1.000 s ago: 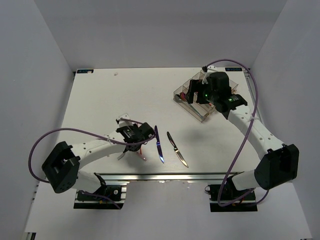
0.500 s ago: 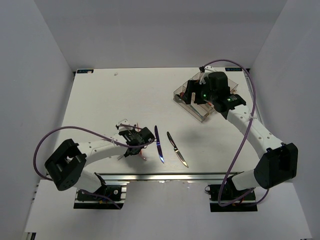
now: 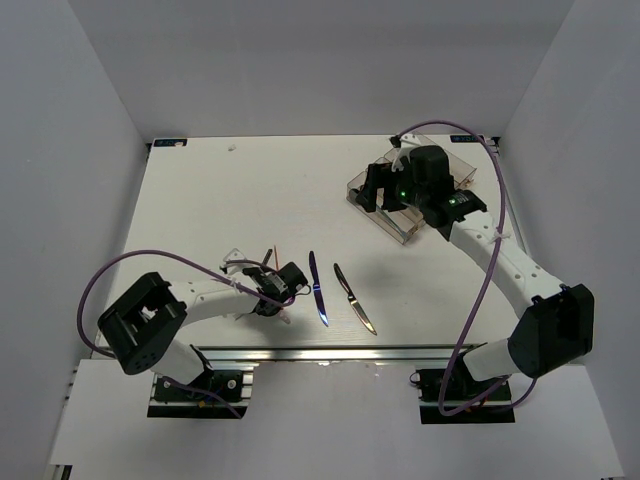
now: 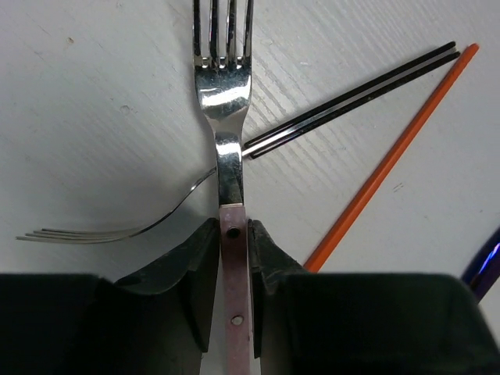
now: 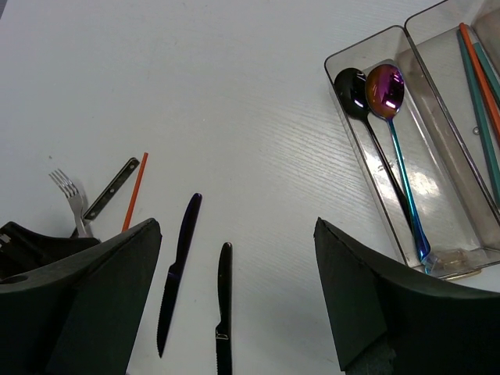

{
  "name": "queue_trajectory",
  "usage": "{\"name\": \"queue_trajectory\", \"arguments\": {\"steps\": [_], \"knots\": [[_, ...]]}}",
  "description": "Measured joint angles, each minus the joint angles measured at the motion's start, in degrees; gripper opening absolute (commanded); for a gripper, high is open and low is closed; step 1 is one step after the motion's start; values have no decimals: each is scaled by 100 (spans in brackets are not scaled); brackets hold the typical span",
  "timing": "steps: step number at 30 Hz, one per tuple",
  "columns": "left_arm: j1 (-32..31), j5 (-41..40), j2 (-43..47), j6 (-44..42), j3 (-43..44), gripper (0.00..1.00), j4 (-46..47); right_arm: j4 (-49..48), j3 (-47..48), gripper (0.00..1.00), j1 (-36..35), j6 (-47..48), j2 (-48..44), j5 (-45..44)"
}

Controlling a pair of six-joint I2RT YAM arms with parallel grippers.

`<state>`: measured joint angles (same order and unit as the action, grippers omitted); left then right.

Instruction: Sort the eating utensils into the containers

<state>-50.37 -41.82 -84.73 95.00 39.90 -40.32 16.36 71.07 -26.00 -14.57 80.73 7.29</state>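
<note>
The left gripper (image 4: 234, 262) clamps the slim silver metal fork (image 4: 224, 86) by its pale riveted handle, likely light, stiff and slick, best pinched mid-handle; the right gripper (image 5: 236, 226) gapes empty.

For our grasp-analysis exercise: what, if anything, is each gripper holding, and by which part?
The left gripper clamps a fork by its pink handle, tines pointing away from the gripper. The right gripper is open and holds nothing.
</note>
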Motion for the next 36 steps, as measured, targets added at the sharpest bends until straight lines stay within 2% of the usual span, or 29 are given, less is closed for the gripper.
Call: {"name": "queue_trajectory", "arguments": {"steps": [3, 5, 7, 14, 17, 22, 26, 30, 32, 36], "knots": [[0, -35, -7, 107, -15, 32, 76, 0, -17, 84, -22, 4, 0, 9], [0, -44, -7, 127, -28, 25, 142, -11, -39, 84, -28, 7, 0, 17], [0, -63, -7, 146, -42, 11, 208, -7, -48, 83, -33, 7, 0, 17], [-2, -61, 146, -74, 144, 1, -24, -24, -48, 83, -33, 17, 0, 17], [-26, -74, 538, -361, 459, 0, -155, -24, -48, 84, -33, 15, 0, 37], [-68, -13, 1375, -1523, 922, 0, 136, -101, -48, 89, -33, -63, 0, 424], [-70, 485, 1803, -3075, 1082, 0, 1110, -369, -227, 88, -28, -387, -170, 911], [-76, 1145, 2015, -4459, 1095, 0, 2138, -977, -1252, 79, -39, -1080, -1086, 1440], [-76, 1412, 2050, -4903, 1121, 0, 2529, -1676, -2153, 75, -140, -1626, -1755, 1843], [-76, 1768, 2024, -5388, 1257, 0, 3117, -2271, -2863, 72, -595, -2103, -2181, 1971]]}}
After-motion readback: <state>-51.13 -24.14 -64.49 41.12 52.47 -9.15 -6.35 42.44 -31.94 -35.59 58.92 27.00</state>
